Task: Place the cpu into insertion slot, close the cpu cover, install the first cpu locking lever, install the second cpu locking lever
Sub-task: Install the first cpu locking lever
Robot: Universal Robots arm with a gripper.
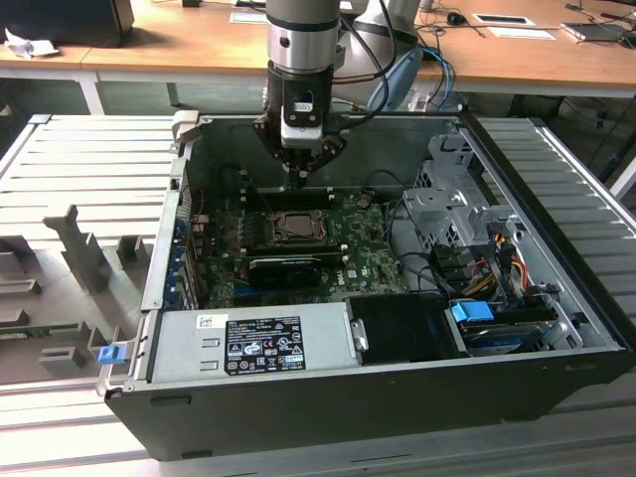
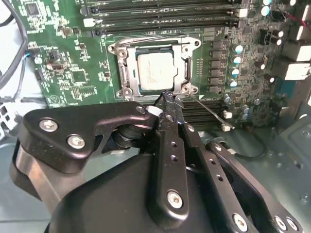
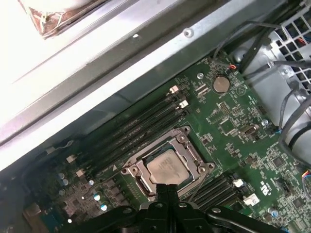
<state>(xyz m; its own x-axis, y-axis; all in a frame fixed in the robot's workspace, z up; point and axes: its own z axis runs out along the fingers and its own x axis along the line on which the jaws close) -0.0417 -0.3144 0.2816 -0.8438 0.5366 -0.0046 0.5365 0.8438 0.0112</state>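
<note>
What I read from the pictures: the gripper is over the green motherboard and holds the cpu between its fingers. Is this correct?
Not quite. The gripper is over the green motherboard, but it does not hold the cpu: the cpu lies in the insertion slot, as the second wrist view shows.

You could read nothing. The black label (image 1: 263,344) on the power supply (image 1: 326,343), the small white sticker (image 1: 212,321) at its ten o'clock and the faint print on the cpu (image 2: 158,73) were all too small.
</note>
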